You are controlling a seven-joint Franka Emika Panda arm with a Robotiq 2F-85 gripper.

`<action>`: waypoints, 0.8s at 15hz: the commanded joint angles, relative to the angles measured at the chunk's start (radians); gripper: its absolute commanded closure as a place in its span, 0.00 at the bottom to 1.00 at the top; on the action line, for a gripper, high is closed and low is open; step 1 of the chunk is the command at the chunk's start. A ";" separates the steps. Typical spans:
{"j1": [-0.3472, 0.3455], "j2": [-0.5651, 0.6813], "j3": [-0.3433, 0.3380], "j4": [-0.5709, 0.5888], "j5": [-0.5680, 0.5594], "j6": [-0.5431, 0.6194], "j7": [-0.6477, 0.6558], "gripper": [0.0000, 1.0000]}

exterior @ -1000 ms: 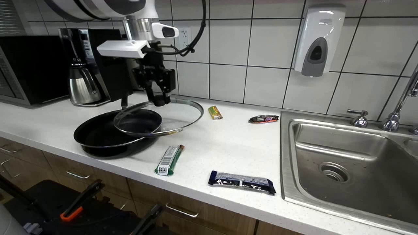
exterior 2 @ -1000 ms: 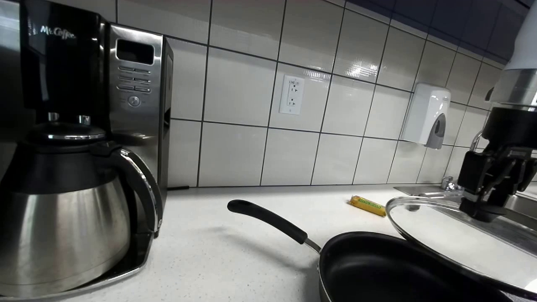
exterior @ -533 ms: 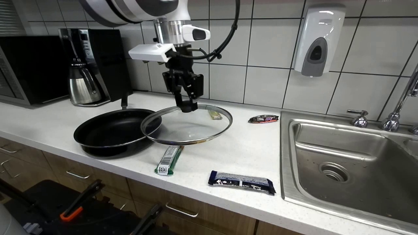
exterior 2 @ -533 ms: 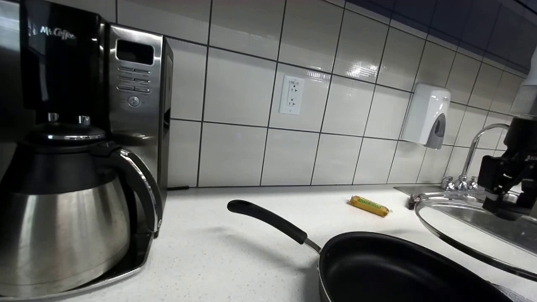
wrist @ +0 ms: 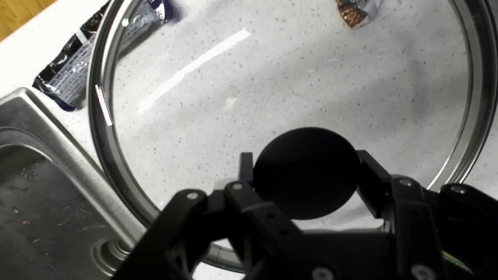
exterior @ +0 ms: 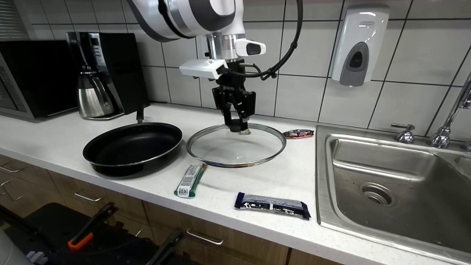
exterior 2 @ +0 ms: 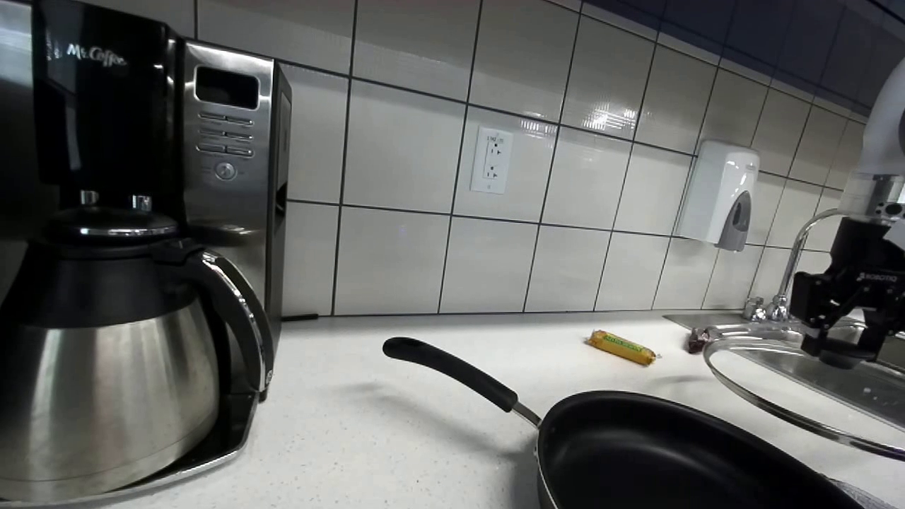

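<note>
Now, the Robotiq gripper (wrist: 305, 172) is closed around the round black knob (wrist: 307, 163) of a metal-rimmed glass lid (exterior: 228, 149), which is held roughly level over a white countertop (exterior: 290, 173), between a black frying pan (exterior: 132, 149) and a stainless-steel sink (exterior: 325, 184). A green-wrapped bar (exterior: 190, 181) and a navy-wrapped bar (exterior: 273, 205) are shown near the countertop's front edge, while a yellow-wrapped bar (exterior 2: 621, 347) and a dark-wrapped snack (exterior: 300, 134) are positioned toward the tiled wall (exterior: 301, 94). Beyond the pan, a Mr. Coffee coffee maker (exterior 2: 233, 191) is seen with its carafe (exterior 2: 120, 396).
</note>
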 commanded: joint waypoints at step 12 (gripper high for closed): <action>0.017 0.213 -0.096 0.162 -0.019 0.067 0.023 0.61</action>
